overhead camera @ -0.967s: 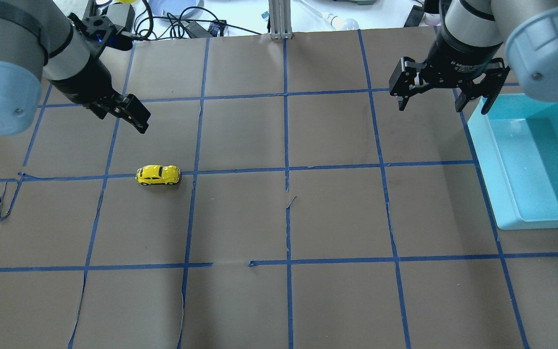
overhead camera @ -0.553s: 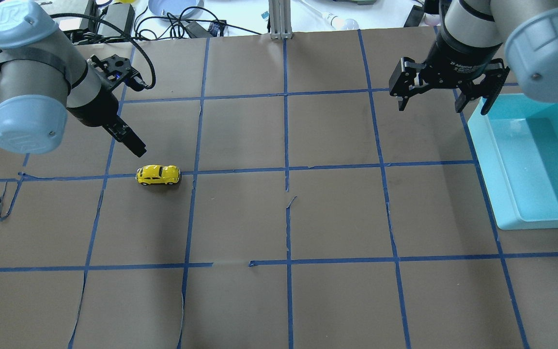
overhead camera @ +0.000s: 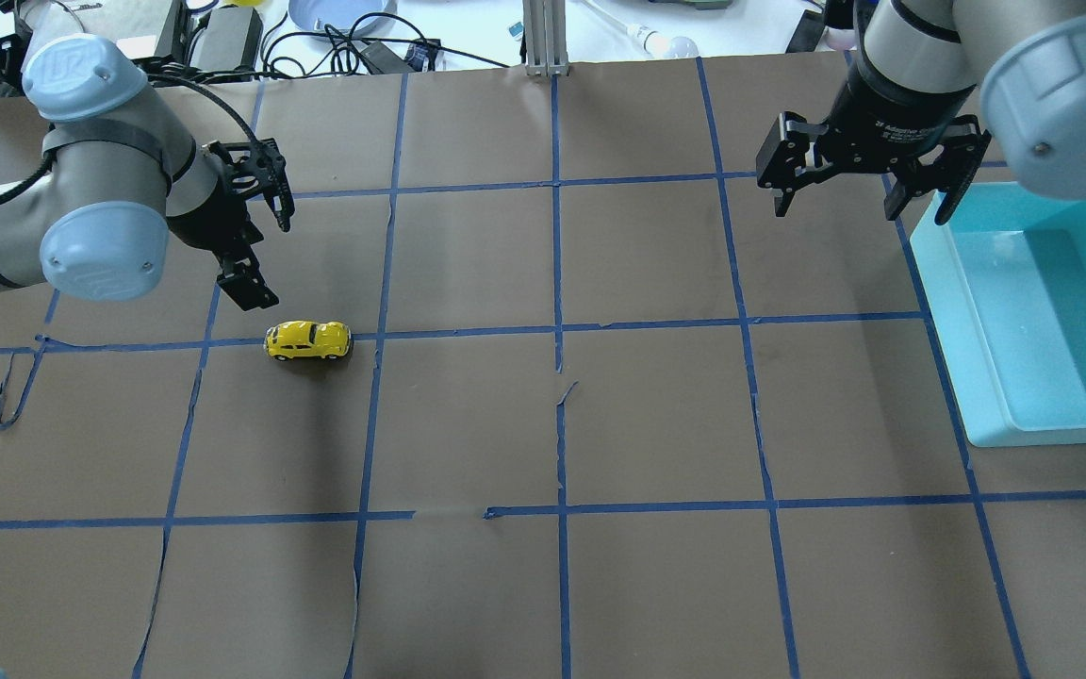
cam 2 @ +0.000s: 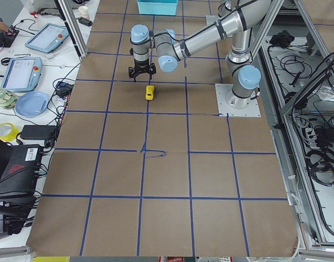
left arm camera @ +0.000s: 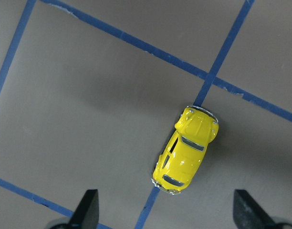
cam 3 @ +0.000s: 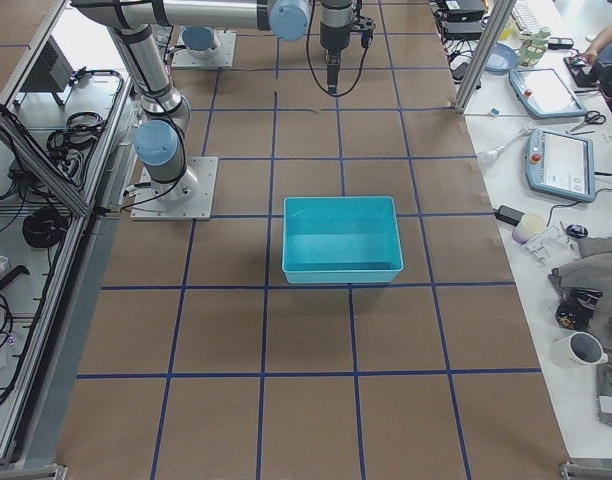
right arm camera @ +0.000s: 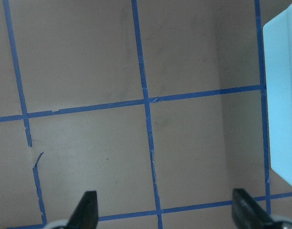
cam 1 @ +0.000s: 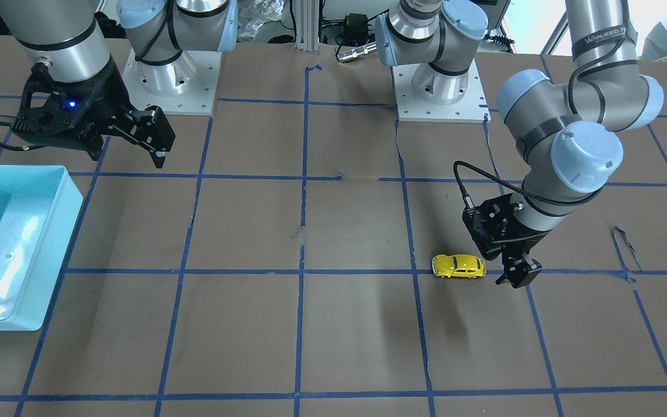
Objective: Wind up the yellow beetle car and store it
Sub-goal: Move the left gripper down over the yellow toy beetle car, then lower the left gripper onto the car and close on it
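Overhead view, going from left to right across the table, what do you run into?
left gripper → car → right gripper → blue bin

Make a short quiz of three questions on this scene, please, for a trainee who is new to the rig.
1. True or false: the yellow beetle car already lies inside the light blue bin.
2. Which gripper is nearer to the car? A) left gripper B) right gripper C) both equally near
3. In one word: is the left gripper open or shut?

Key:
1. False. The car stands on the table, far from the bin.
2. A.
3. Open, with nothing in it.
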You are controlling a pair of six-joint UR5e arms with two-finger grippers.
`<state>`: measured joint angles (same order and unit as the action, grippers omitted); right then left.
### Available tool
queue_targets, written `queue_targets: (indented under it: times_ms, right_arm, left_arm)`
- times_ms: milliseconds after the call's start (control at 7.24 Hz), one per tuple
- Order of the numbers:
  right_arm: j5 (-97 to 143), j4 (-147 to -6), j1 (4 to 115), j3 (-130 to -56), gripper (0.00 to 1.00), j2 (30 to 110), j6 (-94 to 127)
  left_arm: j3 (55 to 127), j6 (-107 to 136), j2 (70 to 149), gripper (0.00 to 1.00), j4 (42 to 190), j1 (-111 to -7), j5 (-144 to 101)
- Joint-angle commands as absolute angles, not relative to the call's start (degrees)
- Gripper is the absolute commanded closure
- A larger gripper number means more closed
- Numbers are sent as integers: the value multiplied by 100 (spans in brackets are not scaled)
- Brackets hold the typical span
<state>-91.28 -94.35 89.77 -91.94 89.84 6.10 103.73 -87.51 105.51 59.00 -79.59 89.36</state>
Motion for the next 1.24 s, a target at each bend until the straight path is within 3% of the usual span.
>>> queue_targets:
  times_ms: [0, 691, 1105]
  right_arm:
    - [-9123, -9448, 8974, -9193, 0, 8982, 615]
    - [-9132, -9448, 8974, -9202, 0, 8982, 624]
    - [-9132, -9448, 8974, -9202, 0, 8982, 615]
  left_arm:
    - [10397, -9431, 10678, 0, 5853, -7972, 8930]
    - [11187, -10231, 10679, 3, 5292, -7989, 8947]
    - [11180, -9732, 10810, 5, 5072, -7989, 8947]
